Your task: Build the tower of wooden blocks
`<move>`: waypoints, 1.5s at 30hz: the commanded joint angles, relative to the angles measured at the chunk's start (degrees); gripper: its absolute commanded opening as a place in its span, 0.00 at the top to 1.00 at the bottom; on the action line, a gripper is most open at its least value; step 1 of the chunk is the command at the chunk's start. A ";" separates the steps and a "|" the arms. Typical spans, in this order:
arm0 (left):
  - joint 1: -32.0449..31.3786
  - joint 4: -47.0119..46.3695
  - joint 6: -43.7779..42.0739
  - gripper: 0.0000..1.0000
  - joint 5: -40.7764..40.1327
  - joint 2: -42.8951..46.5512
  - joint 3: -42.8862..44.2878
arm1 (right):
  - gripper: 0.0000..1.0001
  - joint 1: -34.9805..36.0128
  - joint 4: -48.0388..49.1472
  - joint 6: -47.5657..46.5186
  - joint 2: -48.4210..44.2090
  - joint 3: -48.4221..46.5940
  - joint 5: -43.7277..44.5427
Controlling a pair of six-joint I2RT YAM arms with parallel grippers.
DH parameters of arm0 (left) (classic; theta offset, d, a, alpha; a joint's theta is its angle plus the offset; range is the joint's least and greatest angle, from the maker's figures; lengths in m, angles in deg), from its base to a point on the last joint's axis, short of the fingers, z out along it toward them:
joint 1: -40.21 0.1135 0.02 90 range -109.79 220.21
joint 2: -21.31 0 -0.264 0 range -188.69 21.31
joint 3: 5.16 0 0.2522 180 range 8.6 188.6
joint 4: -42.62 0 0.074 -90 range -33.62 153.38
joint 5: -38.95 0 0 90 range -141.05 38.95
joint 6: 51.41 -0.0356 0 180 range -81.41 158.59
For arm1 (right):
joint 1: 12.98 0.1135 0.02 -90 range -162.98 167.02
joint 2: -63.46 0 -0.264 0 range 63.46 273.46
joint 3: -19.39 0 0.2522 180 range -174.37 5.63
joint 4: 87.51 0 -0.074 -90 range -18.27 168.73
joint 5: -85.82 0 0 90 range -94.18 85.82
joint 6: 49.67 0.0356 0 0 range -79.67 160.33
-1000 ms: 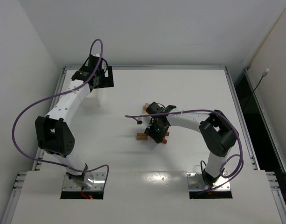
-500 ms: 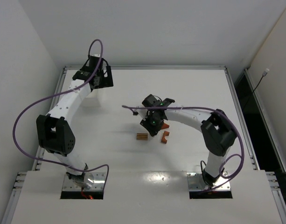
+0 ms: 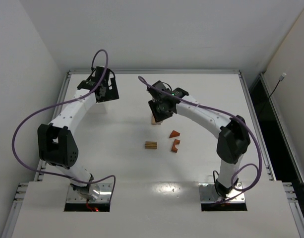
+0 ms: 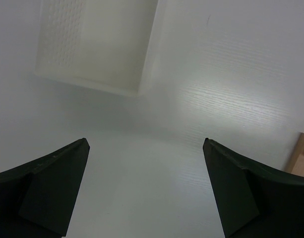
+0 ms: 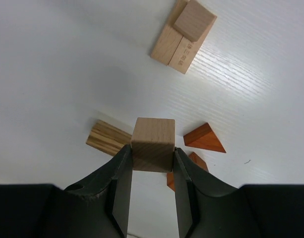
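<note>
My right gripper [image 5: 152,148] is shut on a light tan cube [image 5: 152,141] and holds it in the air. In the top view that gripper [image 3: 159,106] hovers right by the tower [image 3: 155,119]. The tower [image 5: 184,34] is low: tan bars lying side by side with a smaller tan block on top. Below the cube lie a striped tan bar [image 5: 106,138] [image 3: 151,145], a reddish wedge [image 5: 204,139] [image 3: 174,134] and a second reddish piece [image 5: 193,159] [image 3: 176,145], partly hidden by my finger. My left gripper [image 4: 147,148] [image 3: 106,89] is open and holds nothing.
A white rectangular tray [image 4: 97,44] lies on the table just ahead of the left gripper, at the back left. A tan block edge [image 4: 303,158] shows at the right border of the left wrist view. Metal rails [image 3: 248,99] frame the table.
The right gripper closed on the tan cube among the loose pieces, lifted it and carried it back toward the tower. The left arm only shifted slightly.
</note>
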 commanded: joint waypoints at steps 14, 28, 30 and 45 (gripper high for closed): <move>1.00 -1.36 0.54 0.00 3.13 2.99 -2.38 | 1.00 -0.14 -1.82 21.60 5.82 -8.49 6.28; 1.00 -1.88 0.54 0.00 3.66 0.17 -0.80 | 1.00 -3.48 0.72 22.13 12.24 -9.63 -1.10; 1.00 -1.88 0.54 0.00 3.66 -0.35 -0.80 | 1.00 -4.01 1.34 21.51 12.85 -9.63 -1.64; 1.00 -1.88 0.54 0.00 5.95 -3.52 2.63 | 1.00 -5.07 3.89 19.32 16.45 -10.16 -4.89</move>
